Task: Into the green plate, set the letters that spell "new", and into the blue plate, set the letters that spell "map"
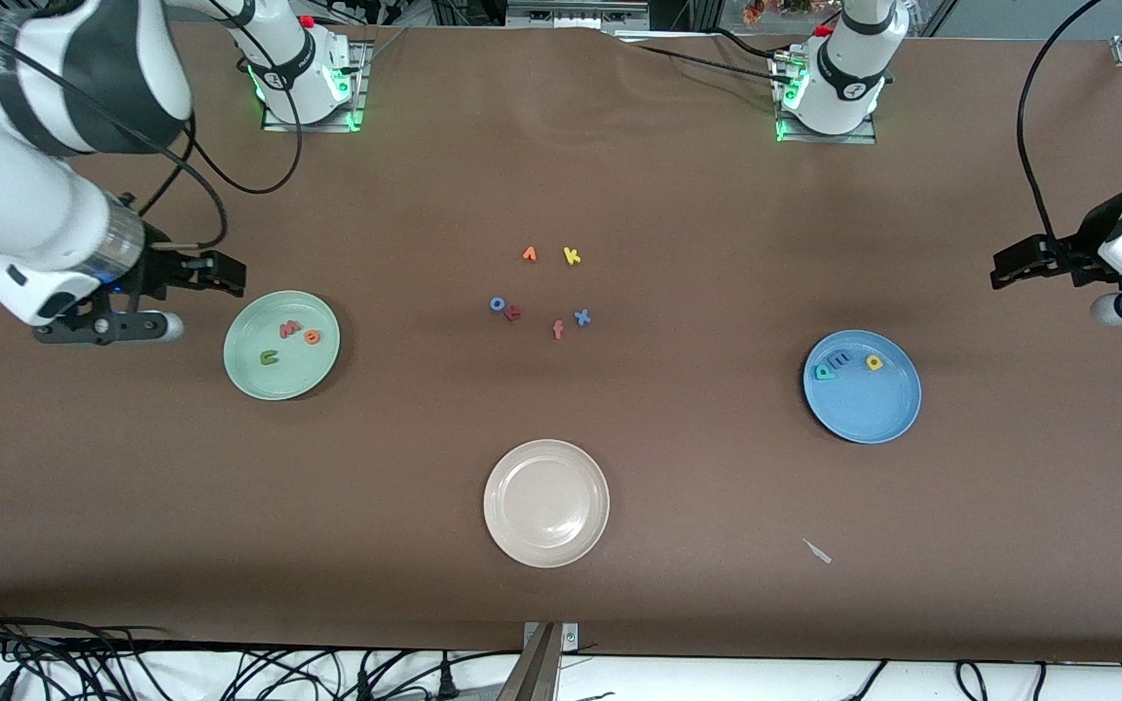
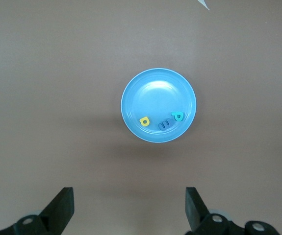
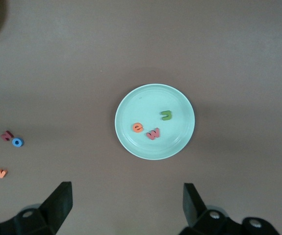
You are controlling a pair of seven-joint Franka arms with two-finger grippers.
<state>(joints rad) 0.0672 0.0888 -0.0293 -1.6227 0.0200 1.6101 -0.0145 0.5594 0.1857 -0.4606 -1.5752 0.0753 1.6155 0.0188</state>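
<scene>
The green plate [image 1: 281, 359] is sitting on the brown table [image 1: 678, 506] toward the right arm's end. Three little letters are lying in it — the green "n" [image 1: 271, 358], the orange-red "e" [image 1: 312, 337] and the salmon-pink "w" [image 1: 289, 329]. The "e" and the "w" are lying close together, and the "n" is lying a bit apart from them, nearer to the front camera.

The blue plate [image 1: 863, 387] is sitting toward the left arm's end of the table. The teal "p" [image 1: 825, 371], the blue "m" [image 1: 841, 361] and the yellow "a" [image 1: 875, 362] are lying in it, all in a row along the part of the plate farther from the front camera.

The right gripper [image 1: 226, 276] is hanging up in the air just beside the green plate, with its fingers spread wide and holding nothing. The left gripper [image 1: 1009, 268] is hanging over bare table near the blue plate, and its fingers are spread wide and holding nothing too.

In the middle of the table, some other letters are lying about — an orange "v" [image 1: 529, 254], a yellow "k" [image 1: 572, 256], a blue "o" [image 1: 498, 304], a blue "x" [image 1: 581, 316], a salmon "f" [image 1: 558, 330] and a dark red letter [image 1: 513, 313] touching the "o". A cream-white plate [image 1: 546, 502] is sitting nearer to the front camera than all of them.
</scene>
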